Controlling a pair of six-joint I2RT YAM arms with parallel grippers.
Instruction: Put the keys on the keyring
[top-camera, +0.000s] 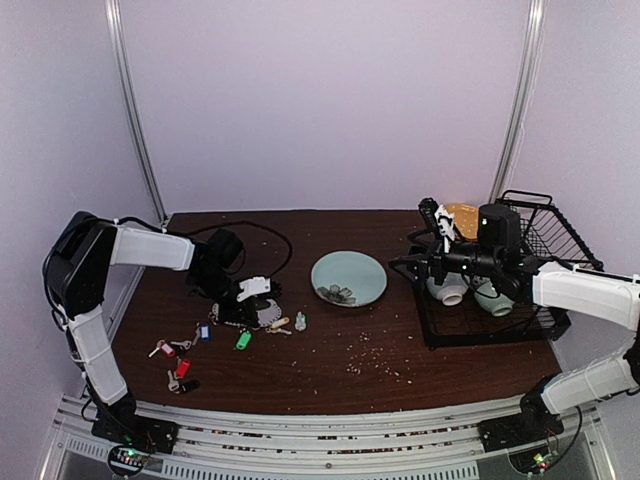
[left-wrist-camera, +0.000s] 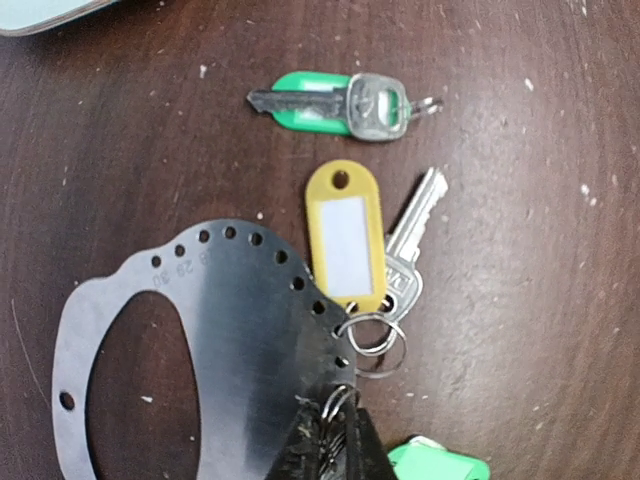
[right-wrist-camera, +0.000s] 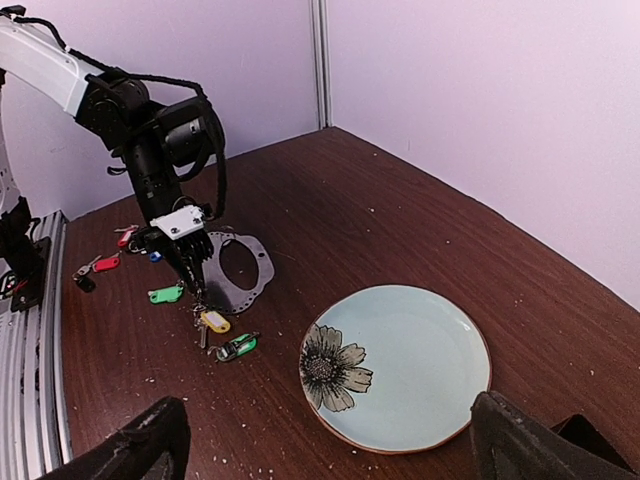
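Brown table (top-camera: 400, 350), flowered plate (right-wrist-camera: 420, 350), wire rack (top-camera: 560, 240), yellow-tagged key (left-wrist-camera: 345, 240) beside keyring (left-wrist-camera: 230, 330)

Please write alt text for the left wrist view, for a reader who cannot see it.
A yellow-tagged key lies on a dark table, its split ring close to the left end effector at the bottom edge. The flat grey keyring lies left of it, and a green-tagged key lies above.

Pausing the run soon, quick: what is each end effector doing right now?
Left end effector: closed on a small wire ring beside the yellow-tagged key.
Right end effector: open, holding nothing.
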